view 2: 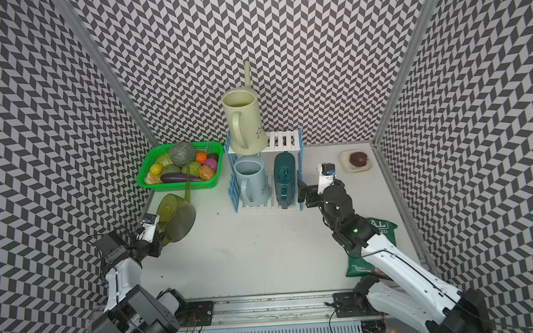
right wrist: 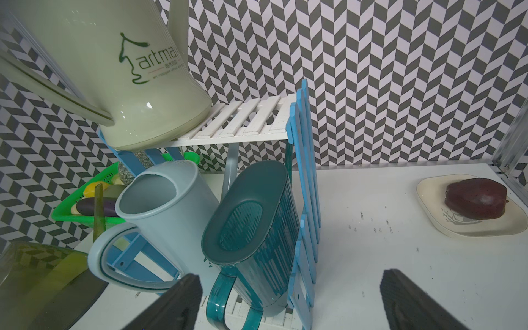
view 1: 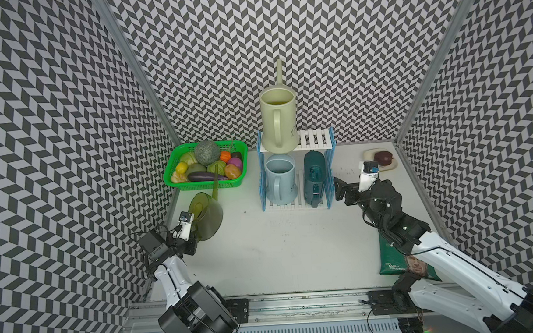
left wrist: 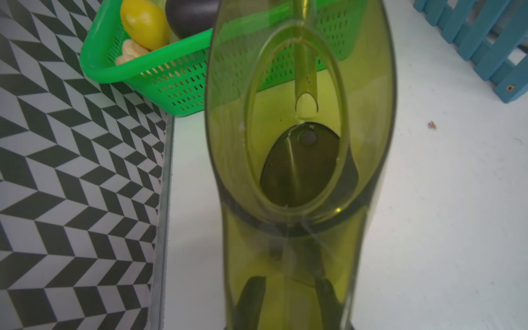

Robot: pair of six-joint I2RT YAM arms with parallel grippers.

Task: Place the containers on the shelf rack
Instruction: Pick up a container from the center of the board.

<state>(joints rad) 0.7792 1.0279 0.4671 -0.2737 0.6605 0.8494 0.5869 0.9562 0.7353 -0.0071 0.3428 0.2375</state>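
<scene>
Left wrist view — A: the left gripper [left wrist: 288, 283] sits at the handle of the translucent olive jug [left wrist: 228, 143]. Two dark fingers [left wrist: 251, 300] show through the plastic, close together, one on each side of the handle.
B: Clamped?
A: Cannot tell; the tinted wall blurs any contact. The view looks down into the jug's mouth, with the spout on the far side.
B: Where on the table [view 1: 280, 252]?
A: In both top views it is near the left edge, about upright, apart from the shelf rack [view 1: 316, 139]. Its spout rises in front of the green basket [view 1: 206, 185] of fruit and vegetables just behind it.
B: Right side?
A: Right gripper [right wrist: 288, 285]: jaws spread wide, nothing between them, just beside the rack's right blue side panel. A green bag [view 1: 391, 258] lies under that arm.
B: Rack contents?
A: Lower shelf: light blue jug [view 1: 280, 180] on the left, dark teal jug [view 1: 314, 177] on the right, standing about upright. Top shelf: cream jug [view 1: 278, 122] on the left half; white slats show on the right half.
B: Beyond?
A: Far right corner: a cream dish [view 1: 392, 166] holding a dark red fruit [view 1: 383, 158], well apart from the rack.
</scene>
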